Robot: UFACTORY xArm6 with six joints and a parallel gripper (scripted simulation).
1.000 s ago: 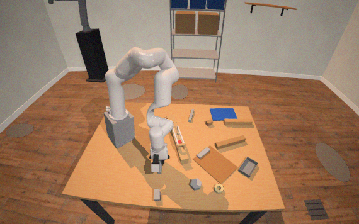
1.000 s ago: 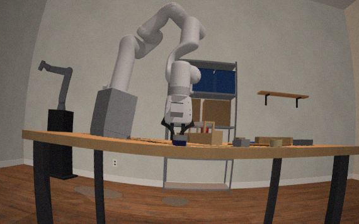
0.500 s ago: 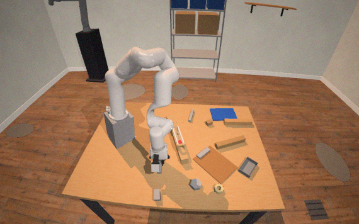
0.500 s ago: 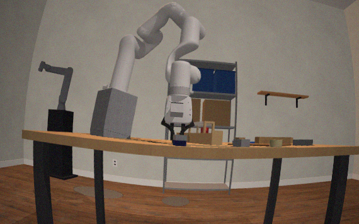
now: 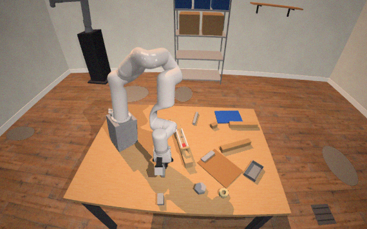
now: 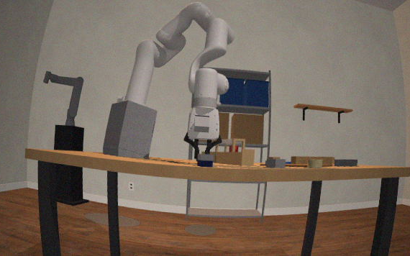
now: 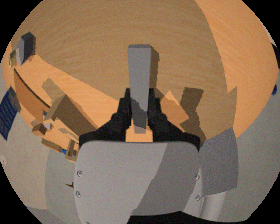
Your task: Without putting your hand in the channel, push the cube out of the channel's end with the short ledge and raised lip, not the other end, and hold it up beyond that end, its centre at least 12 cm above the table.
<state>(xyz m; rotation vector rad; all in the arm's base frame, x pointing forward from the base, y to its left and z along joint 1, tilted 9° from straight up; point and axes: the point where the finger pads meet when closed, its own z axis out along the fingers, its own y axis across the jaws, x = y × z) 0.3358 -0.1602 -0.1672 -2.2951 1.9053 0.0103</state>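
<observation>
Right now I see the pincer (image 6: 203, 148) pointing down at the tabletop (image 5: 115, 180), clenched on a grey bar (image 7: 139, 72) that lies flat under it. Just beside the arm stands the channel (image 5: 186, 154), and the red cube (image 5: 183, 145) sits inside it, about midway along.

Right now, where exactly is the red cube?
In the top view the red cube lies inside the wooden channel, about midway along it, just right of the arm's tool, which is shut on a grey bar.
</observation>
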